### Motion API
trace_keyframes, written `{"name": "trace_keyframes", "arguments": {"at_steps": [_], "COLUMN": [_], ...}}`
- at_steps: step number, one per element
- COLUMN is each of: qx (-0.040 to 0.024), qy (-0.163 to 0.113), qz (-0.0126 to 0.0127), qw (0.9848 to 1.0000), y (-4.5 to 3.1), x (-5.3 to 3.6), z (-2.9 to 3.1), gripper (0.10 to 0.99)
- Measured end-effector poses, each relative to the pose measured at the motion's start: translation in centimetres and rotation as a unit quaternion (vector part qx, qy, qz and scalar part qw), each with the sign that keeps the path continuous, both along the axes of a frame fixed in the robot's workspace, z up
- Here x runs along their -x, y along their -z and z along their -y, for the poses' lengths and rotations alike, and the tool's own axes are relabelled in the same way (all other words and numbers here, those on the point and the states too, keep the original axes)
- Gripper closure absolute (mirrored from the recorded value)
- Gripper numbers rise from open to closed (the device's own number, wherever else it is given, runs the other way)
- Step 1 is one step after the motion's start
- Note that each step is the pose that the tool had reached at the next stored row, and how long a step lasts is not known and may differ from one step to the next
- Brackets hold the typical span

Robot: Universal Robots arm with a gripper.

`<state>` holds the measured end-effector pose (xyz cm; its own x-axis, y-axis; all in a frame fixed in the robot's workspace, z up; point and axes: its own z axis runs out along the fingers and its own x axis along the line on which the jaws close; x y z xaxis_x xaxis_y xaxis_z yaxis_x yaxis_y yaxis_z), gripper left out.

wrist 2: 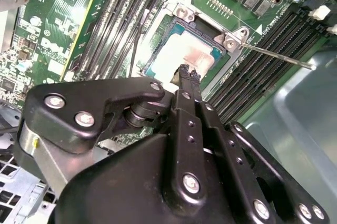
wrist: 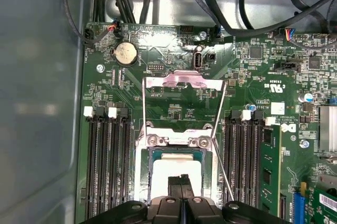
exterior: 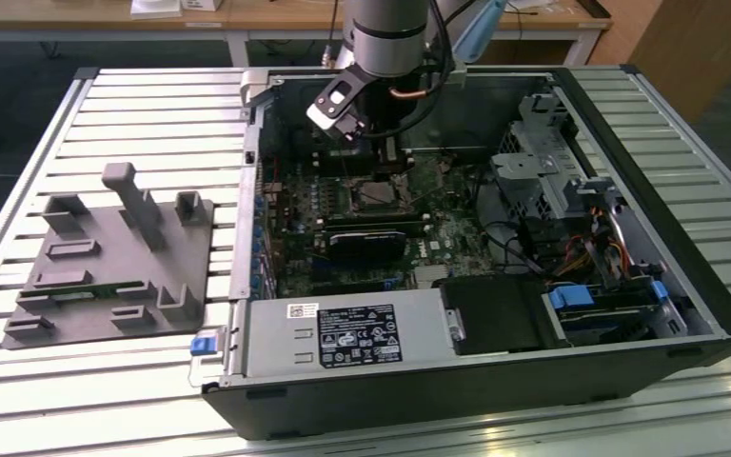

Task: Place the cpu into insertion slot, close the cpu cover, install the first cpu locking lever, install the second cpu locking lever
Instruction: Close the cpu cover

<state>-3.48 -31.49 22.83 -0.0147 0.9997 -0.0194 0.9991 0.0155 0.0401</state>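
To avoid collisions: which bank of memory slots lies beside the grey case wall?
The bank next to the wall, across the insertion slot from the other bank, which borders a green card.

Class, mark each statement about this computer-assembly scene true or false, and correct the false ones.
1. The chip lies in the socket. True.
2. The cover is closed over the chip. False: it is swung open, away from the socket.
3. The gripper is wide open. False: it is shut, tips together over the chip.
4. A grey fixture plate sits outside the computer case, on the exterior view's left. True.
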Motion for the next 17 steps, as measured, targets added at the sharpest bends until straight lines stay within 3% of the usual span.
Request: {"name": "trace_keyframes", "arguments": {"at_steps": [7,15,17], "qx": [0.0000,0.0000,-0.0001], "qy": [0.000,0.000,0.000], "qz": [0.0000,0.0000,0.0001], "qw": [1.0000,1.0000,1.0000], "y": [-0.78,-3.53,-3.58], "x": [0.00,0.00,0.00], "z": [0.00,0.00,0.01], "gripper": [0.980,0.980,0.980]}}
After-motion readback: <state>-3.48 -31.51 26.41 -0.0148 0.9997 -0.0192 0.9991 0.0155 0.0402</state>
